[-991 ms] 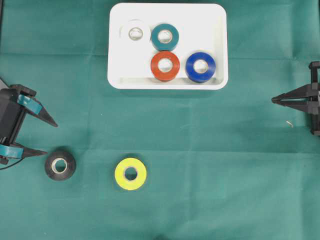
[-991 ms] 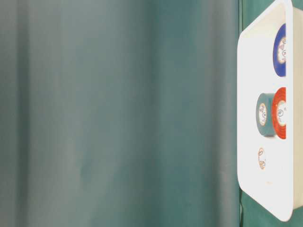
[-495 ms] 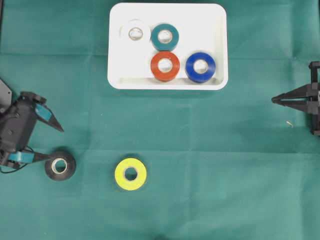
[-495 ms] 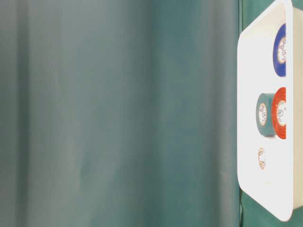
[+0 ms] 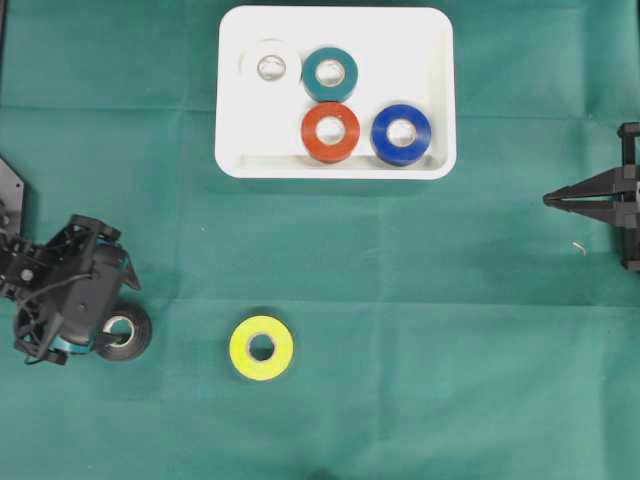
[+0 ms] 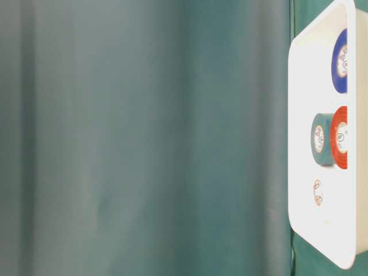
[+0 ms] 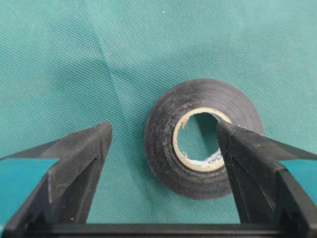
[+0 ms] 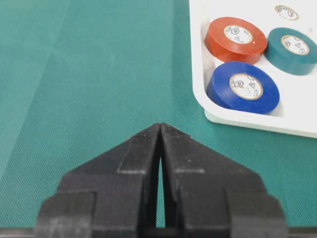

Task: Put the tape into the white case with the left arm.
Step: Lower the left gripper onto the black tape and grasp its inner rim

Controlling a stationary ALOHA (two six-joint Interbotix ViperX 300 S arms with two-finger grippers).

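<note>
My left end effector (image 7: 163,144) is wide open over the black tape (image 7: 200,136). One finger (image 7: 247,158) sits at the hole of the roll, the other finger (image 7: 79,158) is out on the green cloth (image 7: 99,59) beside it. The tape lies flat on the tabletop, not held. The white case (image 5: 440,100) is well apart from it. My right end effector (image 8: 161,144) is closed on nothing.

A creased green cloth (image 5: 420,300) covers the table under even light; no wall is visible, seemingly.
</note>
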